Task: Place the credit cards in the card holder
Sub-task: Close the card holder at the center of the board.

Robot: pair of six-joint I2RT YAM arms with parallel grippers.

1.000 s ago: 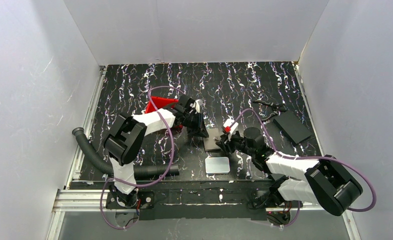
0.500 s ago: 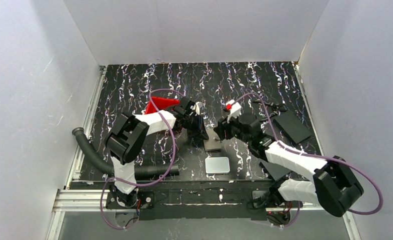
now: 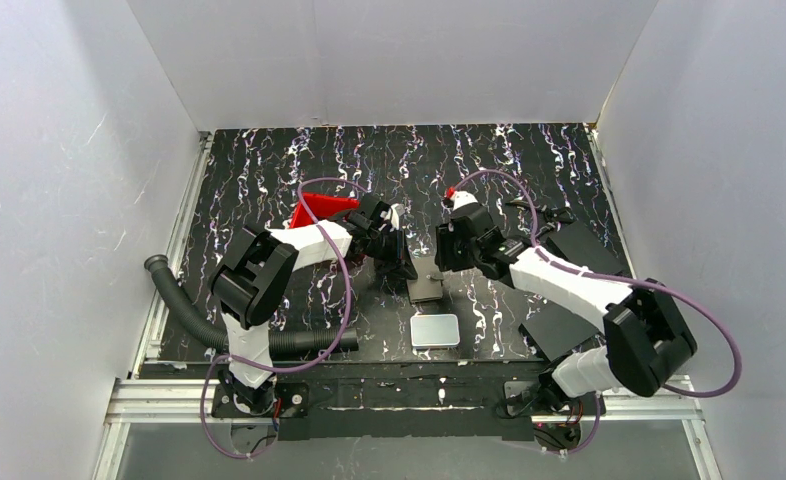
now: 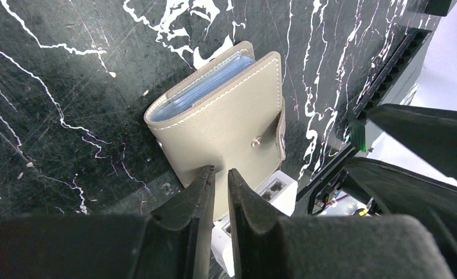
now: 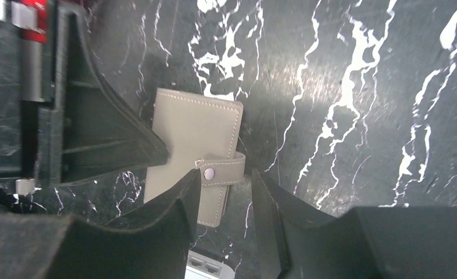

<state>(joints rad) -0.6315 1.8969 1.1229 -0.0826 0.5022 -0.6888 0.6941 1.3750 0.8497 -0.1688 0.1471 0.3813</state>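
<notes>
Card holder (image 3: 427, 290): grey-beige stitched wallet, lying flat on the table near its middle, between the two grippers; largely shadowed from overhead.
Strap (image 5: 220, 172): unsnapped, standing up at one edge of the holder.
Pale blue layers (image 4: 209, 84): showing at the holder's open edge; cards or sleeves, I cannot tell.
Left gripper (image 4: 220, 174): tips on the holder's side opposite the strap. Fingers nearly together, only a thin slit between. Whether they pinch the cover or merely press on it is hidden.
Right gripper (image 5: 226, 183): low over the strap side, fingers moderately apart, one each side of the strap, holding nothing.
Pale slab (image 3: 435, 330): rounded corners, just on the near side of the holder and apart from it.
Red tray (image 3: 319, 212): mostly hidden behind the left arm.
Black sheets (image 3: 584, 252): two at the right, the nearer one partly under the right arm.
Corrugated hose (image 3: 199, 320): along the near left edge.
Table (image 3: 269, 160): black, white-veined.
</notes>
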